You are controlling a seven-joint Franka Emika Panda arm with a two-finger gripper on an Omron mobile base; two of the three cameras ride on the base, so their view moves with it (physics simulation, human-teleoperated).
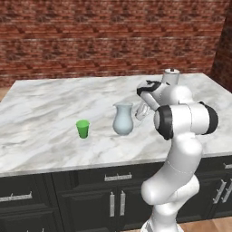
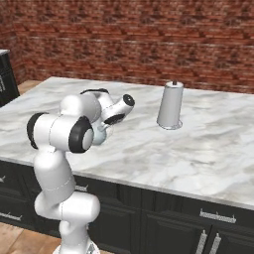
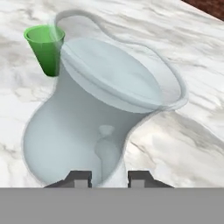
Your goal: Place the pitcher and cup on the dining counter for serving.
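Pitcher (image 1: 123,118) and cup (image 1: 82,128) stood upright, near each other, on the dining counter (image 1: 41,99) in the left base view. From the right, a grey cylinder (image 2: 170,106) stood well apart. In the hand view our gripper (image 3: 109,177) straddled the handle, fingers (image 3: 81,178) apart, unclamped. We judged placement done; retreat came next.

base views flank arm, hand view close

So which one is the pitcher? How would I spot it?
Find the big marble dining counter in front of the brick wall. Near its front edge stands the pitcher, right beside the robot's arm. It is pale, glassy and round-bellied, much taller than the little green cup next to it.
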